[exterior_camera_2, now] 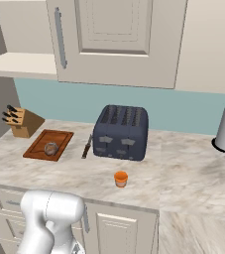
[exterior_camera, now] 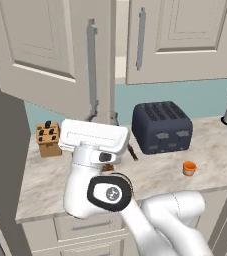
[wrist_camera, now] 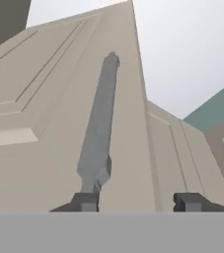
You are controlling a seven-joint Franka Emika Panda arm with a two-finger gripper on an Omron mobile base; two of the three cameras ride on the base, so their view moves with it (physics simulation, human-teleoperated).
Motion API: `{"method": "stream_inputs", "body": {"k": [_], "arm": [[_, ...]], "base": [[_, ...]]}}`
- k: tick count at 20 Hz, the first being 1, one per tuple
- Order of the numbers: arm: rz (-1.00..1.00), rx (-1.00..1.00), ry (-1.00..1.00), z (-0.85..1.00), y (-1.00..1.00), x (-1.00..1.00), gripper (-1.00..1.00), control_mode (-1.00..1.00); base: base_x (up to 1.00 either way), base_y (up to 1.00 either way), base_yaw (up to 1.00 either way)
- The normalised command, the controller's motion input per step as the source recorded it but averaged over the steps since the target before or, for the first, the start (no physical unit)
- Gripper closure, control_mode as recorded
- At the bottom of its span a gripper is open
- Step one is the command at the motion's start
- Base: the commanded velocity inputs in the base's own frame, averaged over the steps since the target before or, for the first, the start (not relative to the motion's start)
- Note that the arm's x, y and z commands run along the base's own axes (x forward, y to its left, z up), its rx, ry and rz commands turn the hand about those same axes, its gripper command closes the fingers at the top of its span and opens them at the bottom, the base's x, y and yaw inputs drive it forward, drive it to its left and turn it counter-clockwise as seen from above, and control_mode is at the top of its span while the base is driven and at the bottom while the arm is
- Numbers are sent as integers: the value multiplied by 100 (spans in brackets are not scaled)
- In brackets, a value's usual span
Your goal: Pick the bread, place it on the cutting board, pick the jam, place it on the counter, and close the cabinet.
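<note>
The small orange cylindrical jam jar [exterior_camera_2: 121, 178] is standing on the beige marbled tabletop [exterior_camera_2: 183, 168] in front of the dark blue four-slot toaster [exterior_camera_2: 121, 132], well apart from the flat reddish-brown wooden cutting board [exterior_camera_2: 48, 144], where something small and round sits, too blurred to call it the bread for sure. So it looks like we're down to the door! The large cream panelled cabinet door [exterior_camera: 50, 50] hangs swung out over the tabletop, and the hand view looks straight up its long vertical silver bar handle [wrist_camera: 99, 133]. The end effector [wrist_camera: 139, 201] has its two dark fingertips [wrist_camera: 86, 201] a modest way apart, one at the foot of the bar, the other out past the door's free edge, gripping nothing that I can see. The danger here: push off-centre and the fingers could skid along the panel or snag the handle, and a hard swing could slam the door or bounce it open again.
</note>
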Motion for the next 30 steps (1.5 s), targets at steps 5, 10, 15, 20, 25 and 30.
{"method": "stream_inputs", "body": {"k": [5, 10, 15, 20, 25, 30], "arm": [[0, 0, -3, 0, -1, 66, -100, -100], [0, 0, -1, -1, -3, 71, -100, -100], [0, 0, 0, -3, -7, 70, -100, -100], [0, 0, 0, -5, -3, 68, -100, -100], [0, 0, 0, -5, 0, 66, -100, -100], [0, 1, 1, 0, 0, 59, -100, -100]], "base": [[0, 0, 0], [0, 0, 0], [0, 0, 0], [0, 0, 0], [0, 0, 0], [0, 0, 0]]}}
